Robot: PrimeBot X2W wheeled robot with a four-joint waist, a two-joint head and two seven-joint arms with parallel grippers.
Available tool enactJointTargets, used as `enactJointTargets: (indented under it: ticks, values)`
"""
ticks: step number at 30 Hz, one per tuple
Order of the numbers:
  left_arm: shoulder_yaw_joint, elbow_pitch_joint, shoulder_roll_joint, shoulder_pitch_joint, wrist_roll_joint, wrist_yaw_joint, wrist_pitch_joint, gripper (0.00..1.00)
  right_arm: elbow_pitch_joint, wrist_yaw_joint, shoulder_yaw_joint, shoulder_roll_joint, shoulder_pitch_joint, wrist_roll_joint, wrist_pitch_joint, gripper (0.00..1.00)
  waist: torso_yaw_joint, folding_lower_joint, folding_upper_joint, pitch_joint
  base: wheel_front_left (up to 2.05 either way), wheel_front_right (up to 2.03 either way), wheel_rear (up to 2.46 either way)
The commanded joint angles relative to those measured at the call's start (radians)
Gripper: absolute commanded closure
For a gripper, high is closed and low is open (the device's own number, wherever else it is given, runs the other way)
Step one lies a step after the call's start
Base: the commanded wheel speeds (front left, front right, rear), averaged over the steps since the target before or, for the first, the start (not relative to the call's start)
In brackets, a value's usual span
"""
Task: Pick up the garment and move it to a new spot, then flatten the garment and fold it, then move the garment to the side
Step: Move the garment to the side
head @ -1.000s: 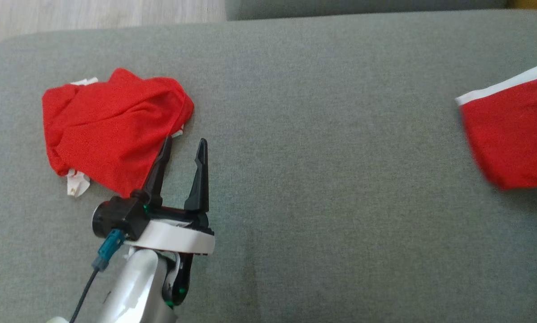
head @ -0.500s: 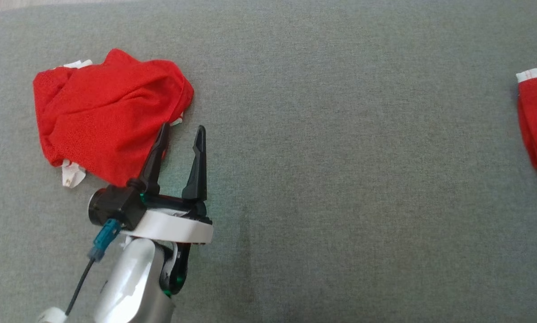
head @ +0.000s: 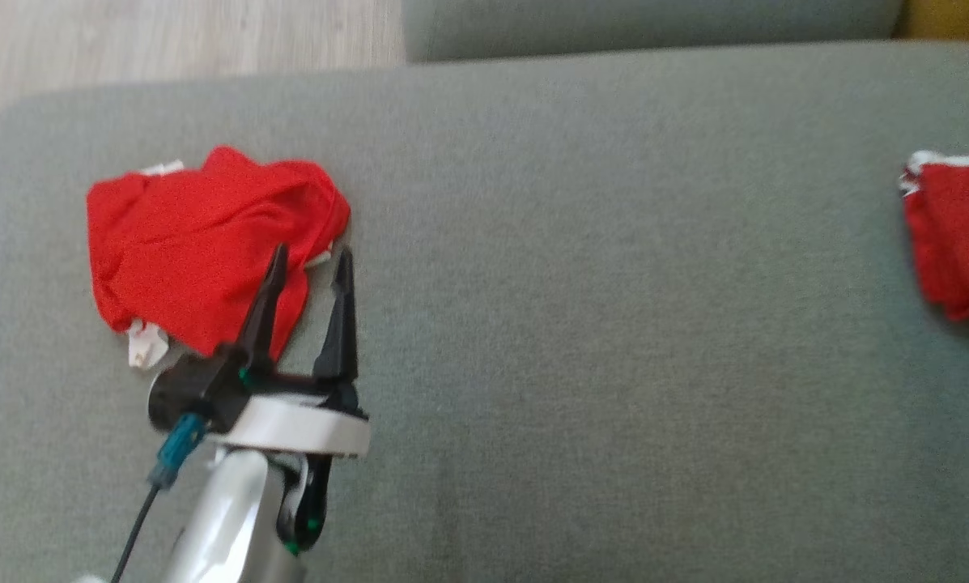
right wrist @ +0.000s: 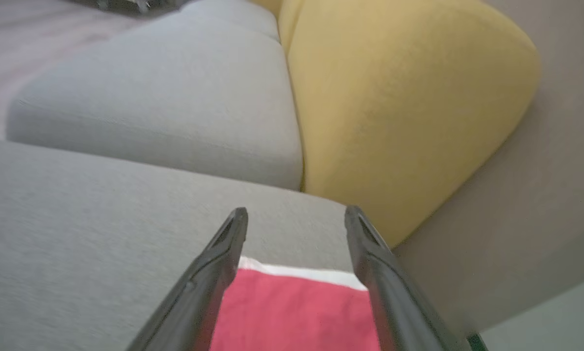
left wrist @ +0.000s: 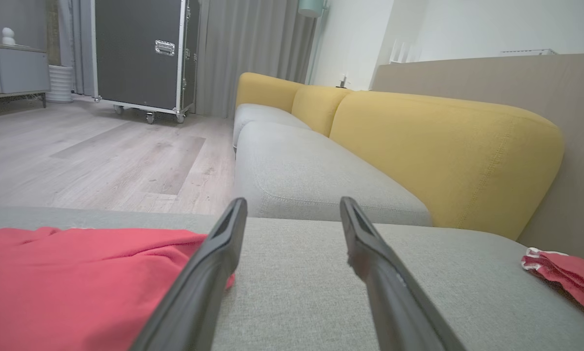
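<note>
A folded red garment (head: 945, 235) with a white band lies on the grey sofa cushion (head: 614, 324) at the far right. In the right wrist view this garment (right wrist: 296, 312) lies flat beneath my right gripper (right wrist: 296, 211), whose fingers stand apart and pinch nothing. A blurred bit of that arm shows at the head view's right edge. My left gripper (head: 312, 251) is open and empty at the lower right edge of a crumpled red garment (head: 201, 235), one finger over the cloth. The left wrist view has my left gripper (left wrist: 292, 202), the crumpled garment (left wrist: 77, 282) at its left and the folded one (left wrist: 565, 275) far right.
The grey cushion runs wide between the two red garments. A yellow backrest (left wrist: 443, 151) stands behind the seat and a second grey cushion (left wrist: 311, 175) adjoins it. Wooden floor (left wrist: 101, 151) lies past the cushion's far edge, with a black wheeled case (left wrist: 140, 53) beyond.
The head camera has shifted. The folded garment at the right looks smaller and more settled. My left gripper has edged a little left, farther over the crumpled garment.
</note>
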Motion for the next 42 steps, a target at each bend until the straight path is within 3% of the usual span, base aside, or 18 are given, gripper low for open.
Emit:
enactJointTargets:
  ticks: [1, 6, 12, 22, 28, 34, 42]
  values:
    - [0.044, -0.034, 0.008, 0.007, 0.004, 0.007, -0.008, 0.00, -0.052, 0.003, 0.021, 0.023, -0.016, 0.009, -0.023, 0.00, -0.018, 0.0001, 0.0000, -0.060, 0.00, 0.00, 0.00]
    - [0.076, -0.051, 0.008, 0.056, 0.007, 0.016, -0.008, 0.00, -0.175, 0.003, 0.034, 0.143, 0.009, 0.085, -0.041, 0.00, -0.028, 0.0001, 0.0000, -0.142, 0.00, 0.00, 0.00]
    - [0.110, -0.073, 0.008, 0.108, 0.010, 0.018, -0.008, 0.00, -0.383, 0.003, 0.015, 0.229, 0.103, 0.201, -0.046, 0.00, -0.029, 0.0001, 0.0000, -0.194, 0.00, 0.00, 0.00]
    - [0.138, -0.087, 0.008, 0.188, 0.016, -0.001, -0.008, 0.00, -0.775, 0.003, -0.036, 0.402, 0.507, 0.171, -0.047, 0.00, -0.033, 0.0001, 0.0000, -0.223, 0.00, 0.00, 0.00]
    - [0.158, -0.104, 0.008, 0.222, 0.009, -0.006, -0.008, 0.00, -0.904, 0.003, -0.033, 0.426, 0.742, 0.165, -0.047, 0.00, -0.033, 0.0001, 0.0000, -0.225, 0.00, 0.00, 0.00]
    - [0.174, -0.126, 0.008, 0.241, 0.027, -0.007, -0.008, 0.00, -0.934, 0.003, -0.022, 0.427, 0.817, 0.206, -0.047, 0.00, -0.040, 0.0001, 0.0000, -0.218, 0.00, 0.00, 0.00]
    - [0.181, -0.124, 0.008, 0.250, 0.009, -0.005, -0.008, 0.00, -0.944, 0.003, -0.018, 0.428, 0.805, 0.226, -0.047, 0.00, -0.040, 0.0001, 0.0000, -0.219, 0.00, 0.00, 0.00]
